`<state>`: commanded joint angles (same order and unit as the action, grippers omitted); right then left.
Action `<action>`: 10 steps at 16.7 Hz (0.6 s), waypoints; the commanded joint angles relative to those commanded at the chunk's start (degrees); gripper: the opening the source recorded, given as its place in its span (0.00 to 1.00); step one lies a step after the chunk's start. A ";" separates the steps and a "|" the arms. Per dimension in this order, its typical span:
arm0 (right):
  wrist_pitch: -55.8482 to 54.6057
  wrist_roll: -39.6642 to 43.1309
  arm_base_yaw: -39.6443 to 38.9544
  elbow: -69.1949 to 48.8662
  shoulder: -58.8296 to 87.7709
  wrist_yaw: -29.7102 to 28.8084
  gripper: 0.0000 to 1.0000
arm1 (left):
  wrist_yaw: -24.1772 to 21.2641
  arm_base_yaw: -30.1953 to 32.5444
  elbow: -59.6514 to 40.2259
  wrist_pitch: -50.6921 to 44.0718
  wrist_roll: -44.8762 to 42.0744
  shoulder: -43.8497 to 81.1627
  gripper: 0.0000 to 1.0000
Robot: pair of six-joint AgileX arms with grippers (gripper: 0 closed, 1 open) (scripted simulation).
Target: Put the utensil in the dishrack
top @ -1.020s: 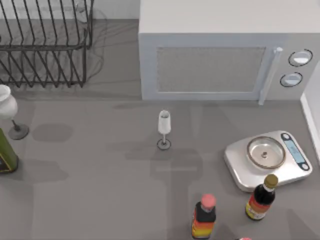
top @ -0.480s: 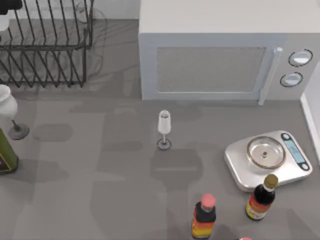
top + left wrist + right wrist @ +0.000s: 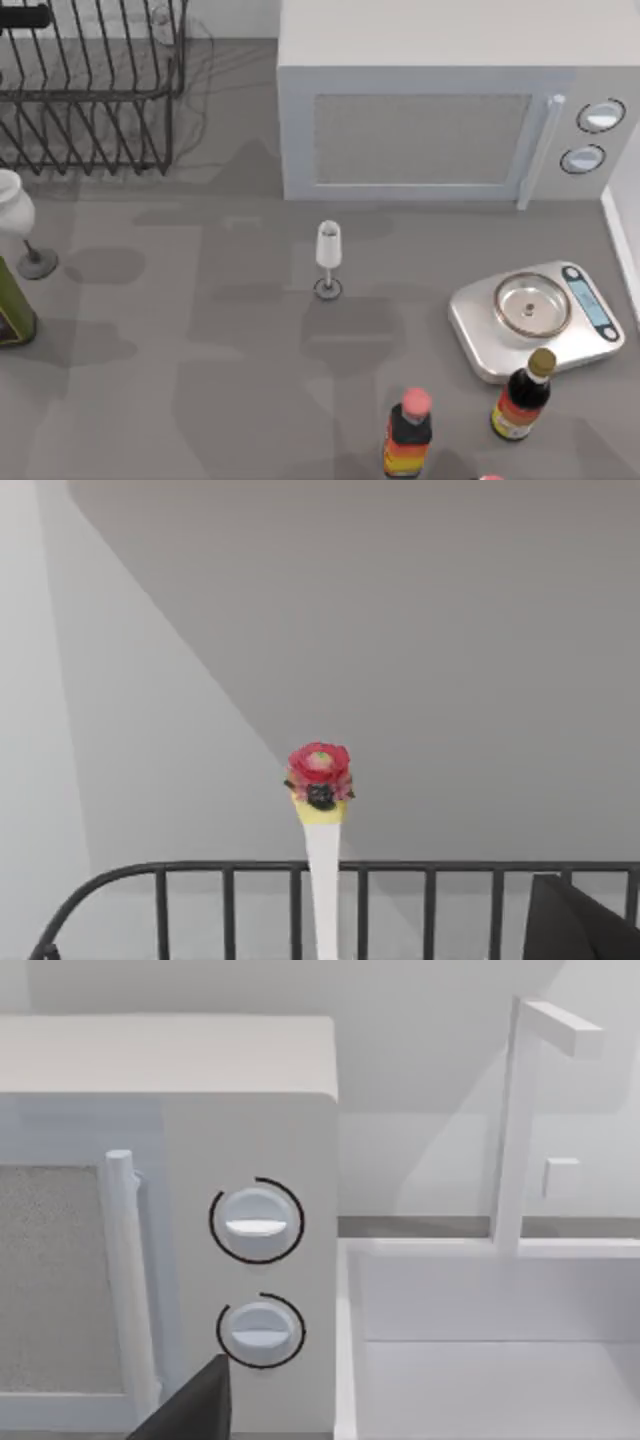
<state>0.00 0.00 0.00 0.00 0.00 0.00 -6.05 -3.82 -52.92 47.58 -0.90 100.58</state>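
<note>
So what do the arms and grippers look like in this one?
Little shows. The left arm is a black rounded bar from above. The left gripper and right gripper each show a plain dark grey, matte, angular wedge. No cables or markings visible.

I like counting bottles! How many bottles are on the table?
3, maybe 4: a green bottle at the left edge, a pink-capped bottle near the front, a gold-capped bottle beside the scale, and another cap peeks in at the front edge.

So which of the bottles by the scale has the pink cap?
The one farther from the scale, toward the table's middle. Its neighbour, right against the scale, has an olive-gold cap.
</note>
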 joint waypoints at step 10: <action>0.00 0.00 0.00 0.00 0.00 0.00 1.00 | 0.00 0.00 0.00 0.00 0.00 0.00 0.98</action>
<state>0.00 0.00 0.00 0.00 0.00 0.00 -6.05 -3.82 -52.92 47.58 -0.90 100.58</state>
